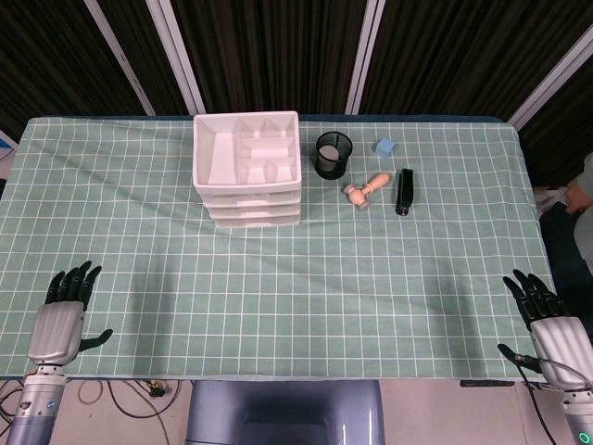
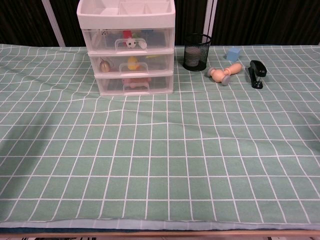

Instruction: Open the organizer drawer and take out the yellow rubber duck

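- My left robot hand [image 1: 57,320] rests at the near left edge of the worktop [image 1: 296,287], fingers spread apart and holding nothing.
- My right robot hand [image 1: 547,320] sits at the near right edge, fingers likewise apart and empty; both show only in the head view.
- One white organizer [image 2: 127,47] stands at the far side of the worktop, left of centre, with three clear drawers stacked one over another, all pushed in.
- Its open top tray [image 1: 248,148] is split into several compartments; I cannot tell what, if anything, lies in them.
- One yellow duck [image 2: 132,63] sits inside the middle drawer [image 2: 131,65], behind its handle, seen through the clear front.
- The top drawer [image 2: 129,40] holds a few small items, one of them a little black-and-white ball; the bottom drawer [image 2: 134,84] holds something pink.
- One black mesh cup [image 2: 196,51] stands just right of the organizer.
- One small blue block [image 2: 233,53] lies right of the cup.
- One toy hammer lies on its side in front of the block.
- One black stapler [image 2: 257,73] lies just right of that hammer.
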